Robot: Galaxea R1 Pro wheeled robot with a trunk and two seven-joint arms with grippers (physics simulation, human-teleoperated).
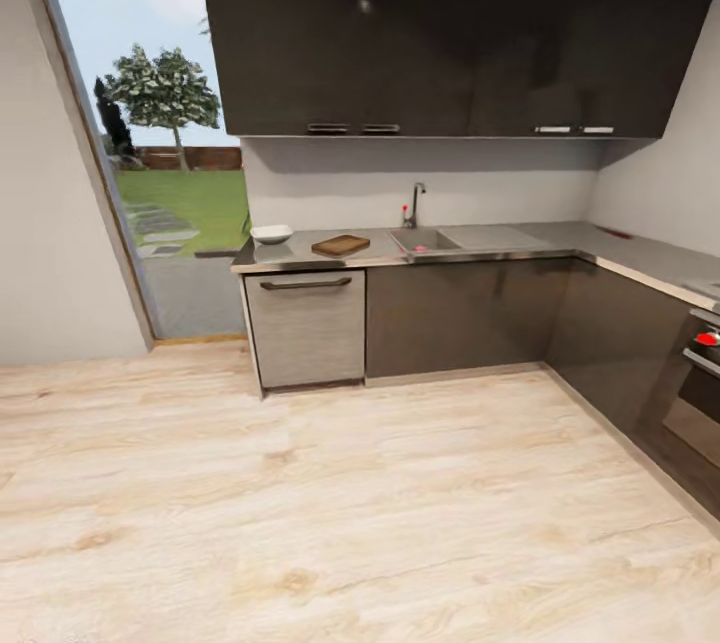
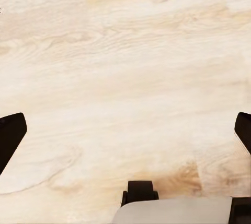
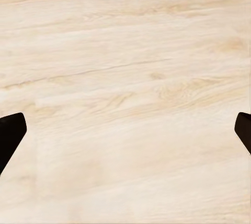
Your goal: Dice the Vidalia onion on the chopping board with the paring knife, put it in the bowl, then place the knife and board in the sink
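Closest to the robot, both wrist cameras look straight down at a pale wooden floor (image 1: 330, 523) with soft tan grain and a few knots. In the left wrist view, the left gripper (image 2: 125, 132) has its two dark fingertips at opposite edges of the picture, spread wide, with nothing between them. In the right wrist view, the right gripper (image 3: 125, 132) is spread just as wide and is also empty.

From the head camera, the floor stretches ahead to an L-shaped run of dark, smooth cabinets with bar handles. One lighter brushed-metal front sits below the left end. On top lies the countertop (image 1: 600, 248), thin-edged grey steel. At its left end stands the bowl (image 1: 271, 234), shallow and white. Just beside it, toward the sink, lies the chopping board (image 1: 340, 245), a flat brown wooden rectangle with rounded corners. Next comes the sink (image 1: 423, 240), a steel basin with a curved chrome tap behind it. A small pinkish spot at the basin's near edge may be the Vidalia onion (image 1: 420, 248); it is too small to be sure. Farther right, by the wall, a thin red shape may be the paring knife (image 1: 616, 233).

Judging by this, the task has not begun: the robot stands well apart from the counter, and every step remains.
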